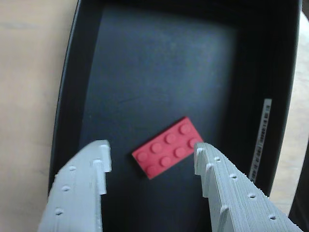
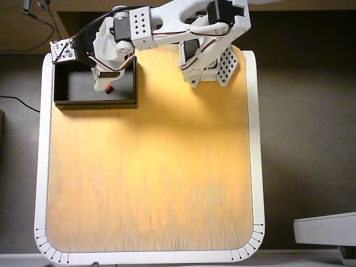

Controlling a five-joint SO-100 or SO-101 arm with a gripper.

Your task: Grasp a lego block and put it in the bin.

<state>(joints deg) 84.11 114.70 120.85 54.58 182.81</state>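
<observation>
The red lego block [image 1: 167,147] lies flat, studs up, on the dark floor of the black bin [image 1: 63,111]. My gripper [image 1: 152,147] hangs open over it, with one grey finger [image 1: 91,179] to the block's left and the other close to its right corner. In the wrist view, nothing is held between the fingers. In the overhead view the bin [image 2: 69,83] stands at the table's top left. There the block [image 2: 109,89] shows as a small red spot just under my gripper [image 2: 109,83], near the bin's front wall.
The arm's base [image 2: 208,64] is mounted at the back right of the wooden table [image 2: 150,167]. A small circuit board [image 2: 62,51] sits at the bin's back left corner. A white label [image 1: 260,140] runs along the bin's right inner wall.
</observation>
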